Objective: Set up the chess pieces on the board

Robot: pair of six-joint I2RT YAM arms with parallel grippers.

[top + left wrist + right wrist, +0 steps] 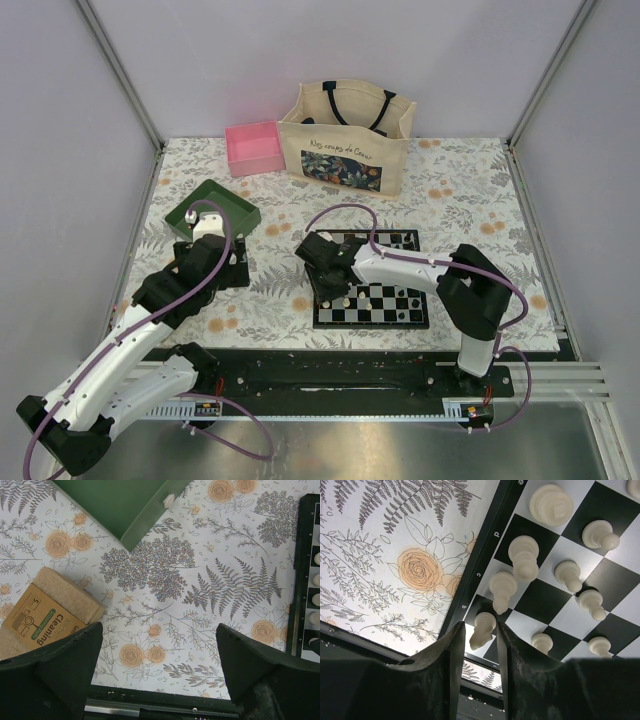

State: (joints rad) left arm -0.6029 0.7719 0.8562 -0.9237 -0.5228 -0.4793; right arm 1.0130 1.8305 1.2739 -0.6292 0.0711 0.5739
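Lower middle of the top view: the board (372, 280), flat on the floral cloth (460, 190), with the right gripper (333, 285) over its left edge. In the right wrist view, lower centre, its fingers (447, 655) set narrow, open around a cream piece (482, 630) just inside the board's black border. Up and right of that, more cream chess pieces (524, 560) upright on their squares.

At the bottom of the left wrist view, the left gripper (157, 650) spread wide over bare cloth, gripping nothing. Beside its finger at lower left, a sponge pack (50, 607).

Upper left of that frame: the green tray (125, 505), only part of its floor in view, with a small cream thing (169, 500) against its wall.

Along the top of the cloth in the top view: the pink box (255, 147) just beside the tote bag (345, 140). Cannot tell what is in the bag.
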